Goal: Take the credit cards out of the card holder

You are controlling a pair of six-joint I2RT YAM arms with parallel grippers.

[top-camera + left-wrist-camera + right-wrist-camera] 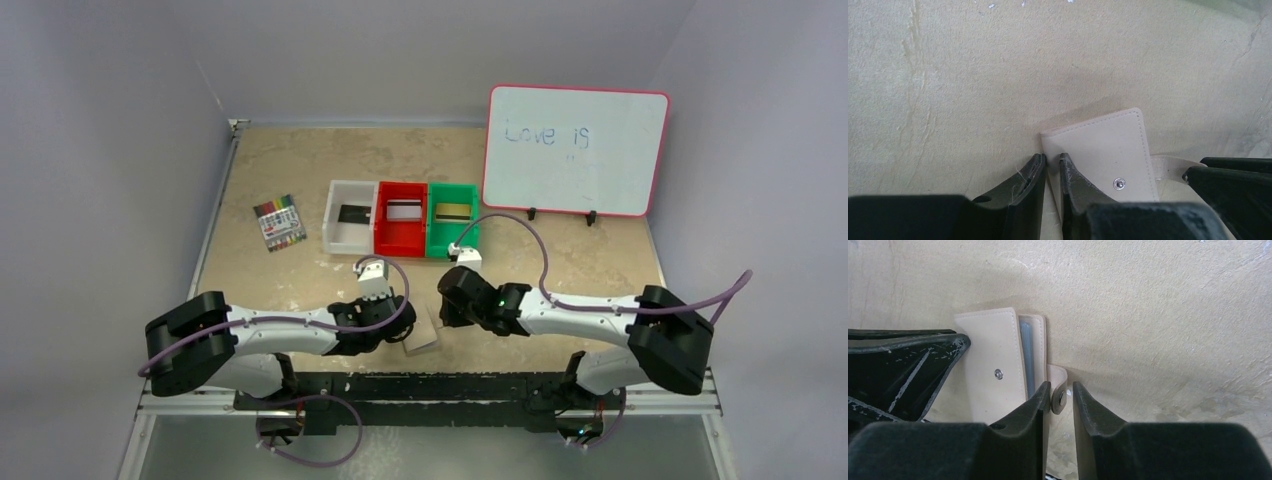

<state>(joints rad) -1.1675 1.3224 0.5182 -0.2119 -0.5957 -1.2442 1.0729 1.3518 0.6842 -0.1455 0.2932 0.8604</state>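
The beige card holder (422,330) lies folded on the table near the front edge, between my two grippers. My left gripper (1052,159) is shut on the holder's (1103,150) left edge, with the beige flap pinched between the fingers. My right gripper (1062,387) is slightly open around the snap tab (1058,377) of the holder (993,355); the tab rests against one finger only. Pale blue lining shows at the holder's open edge. The black card (353,213) lies in the white bin, the silver-grey card (403,210) in the red bin, the gold card (452,211) in the green bin.
The white bin (340,240), red bin (400,245) and green bin (450,248) stand in a row at mid table. A pack of coloured markers (279,222) lies to their left. A whiteboard (575,150) stands at the back right.
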